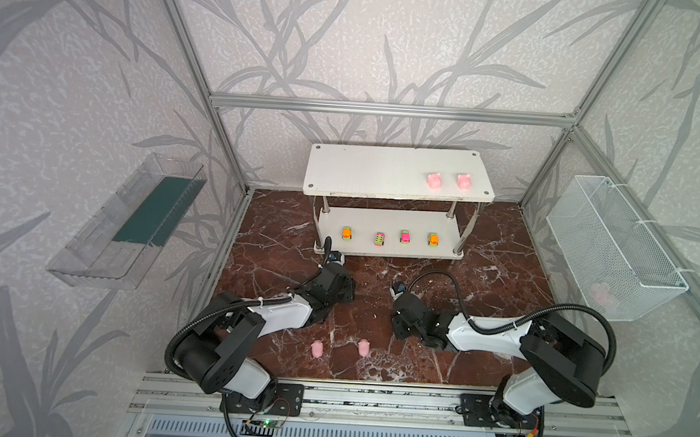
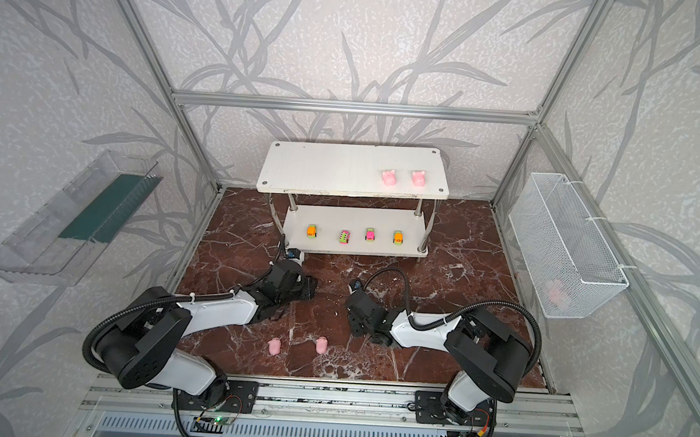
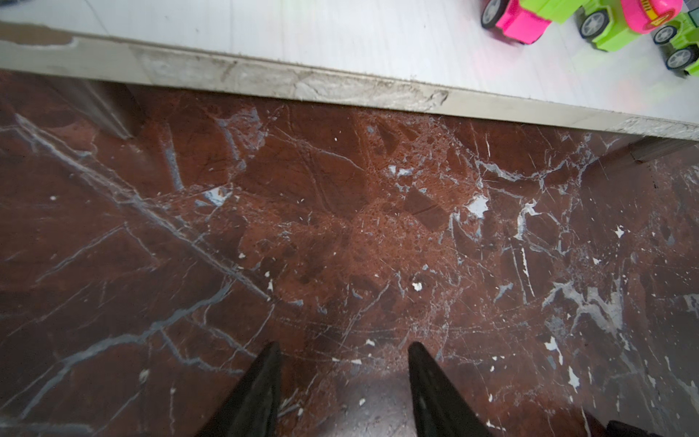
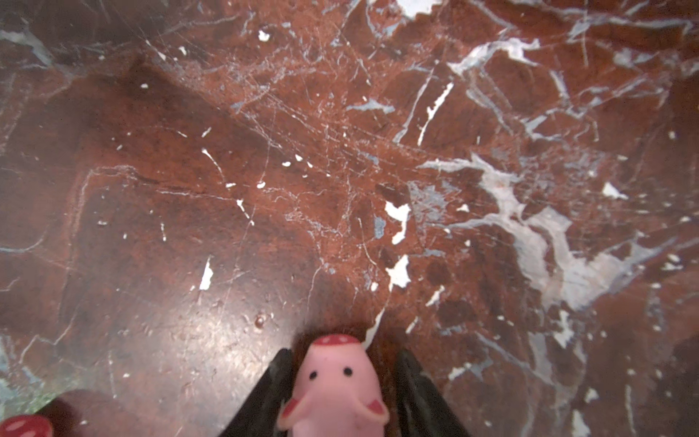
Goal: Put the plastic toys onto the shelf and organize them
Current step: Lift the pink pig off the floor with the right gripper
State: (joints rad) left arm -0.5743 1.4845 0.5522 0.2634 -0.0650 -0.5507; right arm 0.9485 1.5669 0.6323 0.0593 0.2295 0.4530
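The white shelf (image 1: 363, 170) stands at the back. Two pink pigs (image 1: 434, 180) (image 1: 464, 180) sit on its top board. Several toy cars (image 1: 379, 239) line the lower board (image 3: 340, 38). Two more pigs (image 1: 317, 348) (image 1: 364, 347) stand on the floor in front. My right gripper (image 4: 344, 352) is down at the floor just right of them (image 1: 397, 332). It is open around another pig (image 4: 336, 386), with a gap at one finger. That pig is hidden in both top views. My left gripper (image 3: 346, 346) hangs open and empty before the lower board (image 1: 346, 288).
A white mesh basket (image 1: 612, 252) on the right wall holds something pink (image 1: 602, 293). A clear plastic tray (image 1: 131, 223) hangs on the left wall. Metal frame posts stand beside the shelf. The snout of a neighbouring pig (image 4: 22, 425) shows in the right wrist view.
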